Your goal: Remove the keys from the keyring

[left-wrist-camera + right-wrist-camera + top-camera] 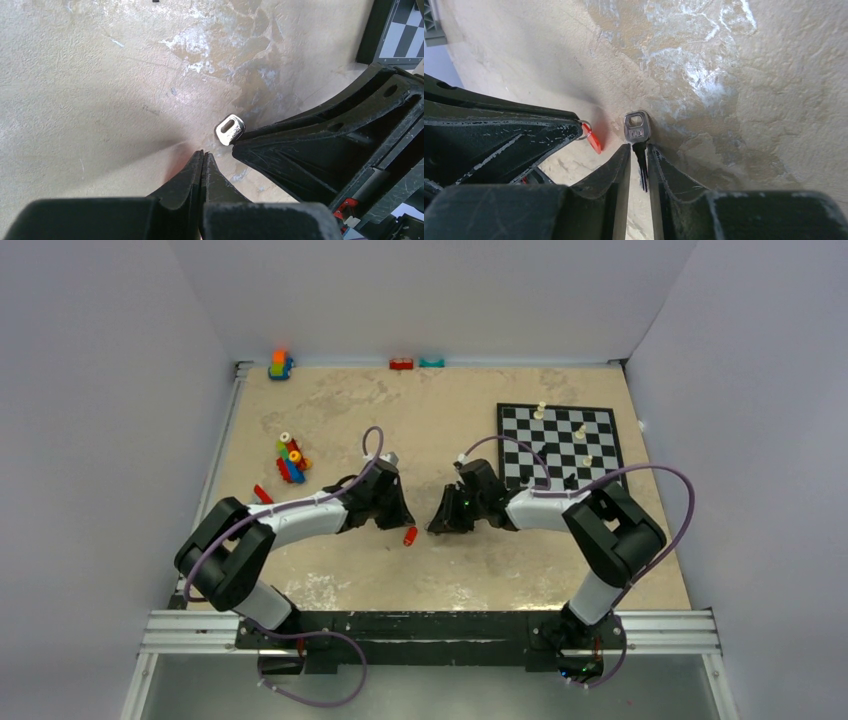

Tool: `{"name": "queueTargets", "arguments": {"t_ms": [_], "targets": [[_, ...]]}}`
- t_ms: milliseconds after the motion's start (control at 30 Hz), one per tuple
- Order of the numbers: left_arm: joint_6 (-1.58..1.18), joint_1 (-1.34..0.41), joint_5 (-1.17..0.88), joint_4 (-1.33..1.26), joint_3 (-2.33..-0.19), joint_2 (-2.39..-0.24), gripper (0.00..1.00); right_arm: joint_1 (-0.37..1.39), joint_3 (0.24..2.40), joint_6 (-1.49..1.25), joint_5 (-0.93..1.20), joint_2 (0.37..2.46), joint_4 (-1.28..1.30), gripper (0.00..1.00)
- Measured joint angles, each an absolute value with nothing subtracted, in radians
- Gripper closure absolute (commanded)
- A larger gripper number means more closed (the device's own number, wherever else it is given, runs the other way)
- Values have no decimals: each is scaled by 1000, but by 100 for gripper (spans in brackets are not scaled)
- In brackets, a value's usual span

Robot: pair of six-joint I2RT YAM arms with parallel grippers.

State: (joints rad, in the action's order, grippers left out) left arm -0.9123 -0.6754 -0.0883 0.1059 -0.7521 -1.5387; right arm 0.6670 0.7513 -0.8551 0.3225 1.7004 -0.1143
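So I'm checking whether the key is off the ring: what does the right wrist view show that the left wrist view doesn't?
Only right wrist: the ring and a red piece at the tip of the left gripper, and the blade of the key between the fingers of the right gripper. Only left wrist: the left gripper's fingers pressed shut, and a chessboard corner. Both: the key's silver head at the right gripper, its hole empty.
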Motion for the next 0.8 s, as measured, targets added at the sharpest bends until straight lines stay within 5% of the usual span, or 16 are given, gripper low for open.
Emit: {"name": "queueTargets", "arguments": {"t_ms": [233, 467, 633, 700, 800], "targets": [[-897, -675, -88, 111, -754, -1539, 49, 667, 760, -835, 299, 1673, -50, 67], [-896, -675, -57, 139, -754, -1510, 33, 666, 767, -791, 239, 1599, 81, 62], [-882, -675, -39, 174, -754, -1422, 17, 667, 803, -749, 201, 1518, 182, 31], [-870, -675, -31, 197, -756, -1363, 3, 667, 830, -727, 180, 1470, 228, 27], [-847, -675, -23, 235, -768, -1275, 0, 667, 868, -693, 150, 1397, 281, 24]]}}
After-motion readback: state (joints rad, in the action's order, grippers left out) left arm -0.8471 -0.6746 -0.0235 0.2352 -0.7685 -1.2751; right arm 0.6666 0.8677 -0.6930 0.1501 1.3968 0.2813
